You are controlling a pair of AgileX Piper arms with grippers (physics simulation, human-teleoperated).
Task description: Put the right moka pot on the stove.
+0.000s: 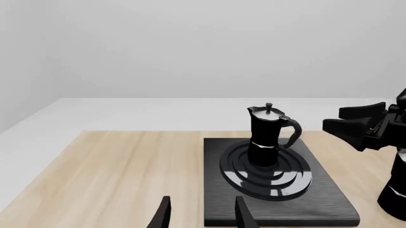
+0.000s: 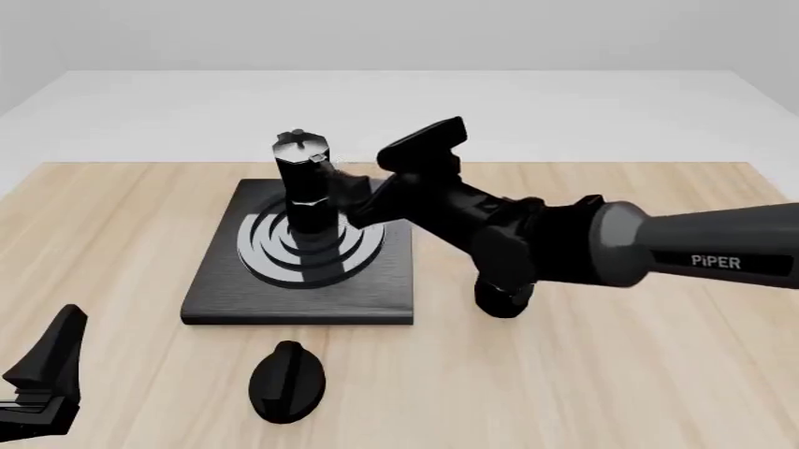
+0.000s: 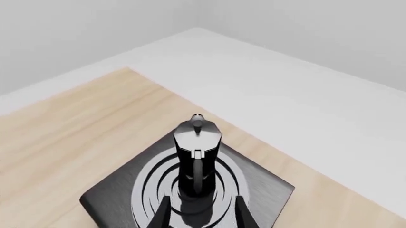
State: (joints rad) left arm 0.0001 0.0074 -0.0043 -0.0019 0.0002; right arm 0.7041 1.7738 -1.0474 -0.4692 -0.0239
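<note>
One black moka pot (image 2: pixel 303 187) with a silver lid stands upright on the rings of the stove (image 2: pixel 212 295). It also shows in the left wrist view (image 1: pixel 265 135) and the right wrist view (image 3: pixel 197 152). My right gripper (image 2: pixel 354 198) is open and empty, just behind the pot's handle and apart from it (image 1: pixel 336 121) (image 3: pixel 201 216). A second near-identical pot (image 2: pixel 503 299) stands on the table right of the stove, mostly hidden under my right arm (image 1: pixel 393 194). I cannot tell which pot began on the right. My left gripper (image 2: pixel 44 374) is open and empty at the near left (image 1: pixel 201 218).
A small black oval knob (image 2: pixel 287 379) lies on the wooden table in front of the stove. The right arm stretches across the table from the right edge to the stove. The table's far edge meets a white floor.
</note>
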